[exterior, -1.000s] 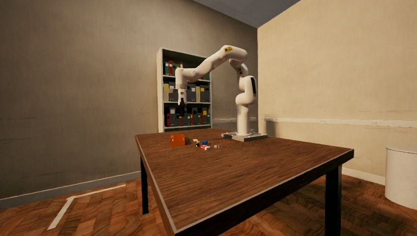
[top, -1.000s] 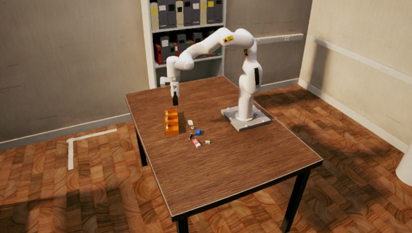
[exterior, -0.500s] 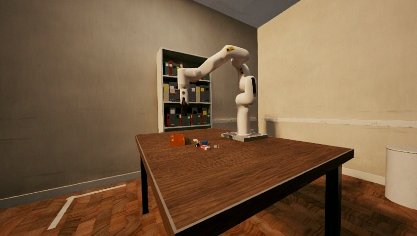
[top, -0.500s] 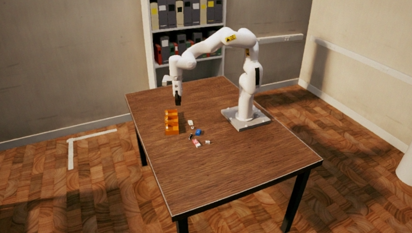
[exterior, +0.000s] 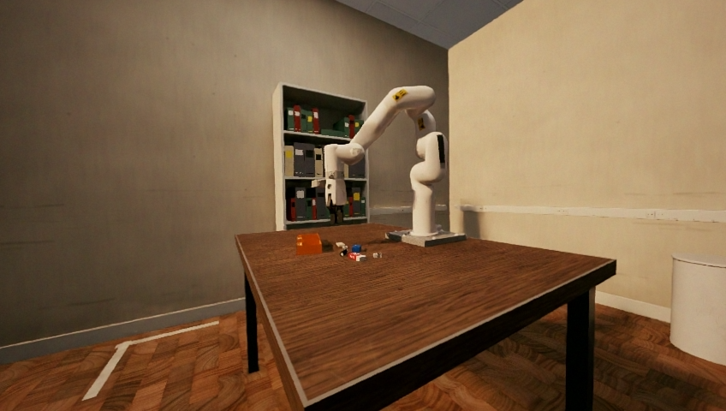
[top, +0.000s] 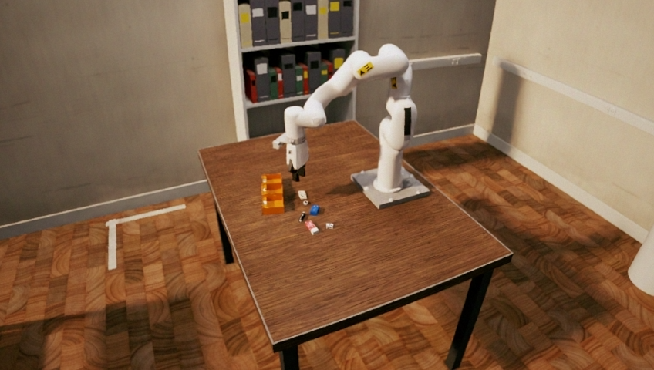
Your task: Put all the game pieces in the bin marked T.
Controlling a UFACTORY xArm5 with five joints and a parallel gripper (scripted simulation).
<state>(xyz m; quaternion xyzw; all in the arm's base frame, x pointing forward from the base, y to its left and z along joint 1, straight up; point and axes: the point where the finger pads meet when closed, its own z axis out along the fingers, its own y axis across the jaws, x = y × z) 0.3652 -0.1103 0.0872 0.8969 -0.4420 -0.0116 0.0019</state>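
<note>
Handling: the game pieces look small, hard and light, so they should lift with little force but could skid or tip out of a pinch (a judgement only); I would take each across its narrow sides, low and square.
White die-like piece [top: 329,225]: tiny pale cube with dark marks, the outermost of the scatter, lying flat on the table.
Red-and-white piece [top: 311,227]: short oblong, lying on its side just beside the cube.
Blue piece [top: 314,210]: small rounded block, near the middle of the scatter.
Black-and-white piece [top: 301,216]: slim and tilted, between the blue block and the bins; too small to name.
White pieces [top: 302,194]: one flat tile and a smaller bit just below it, nearest the gripper.
Which are game pieces: cannot tell for certain at this size.
Orange bins [top: 271,193]: a row of joined orange compartments standing flat, just beside the scatter; no letter is legible, so the one marked T cannot be picked out.
Gripper [top: 297,174]: fingers partly apart with nothing between them, pointing down, above the table between the far end of the bins and the white tile.
Table [top: 412,257]: dark wood, with the arm's grey base plate [top: 418,194] well apart from the pieces.
Bookshelf [top: 231,68]: behind, holding binders.
</note>
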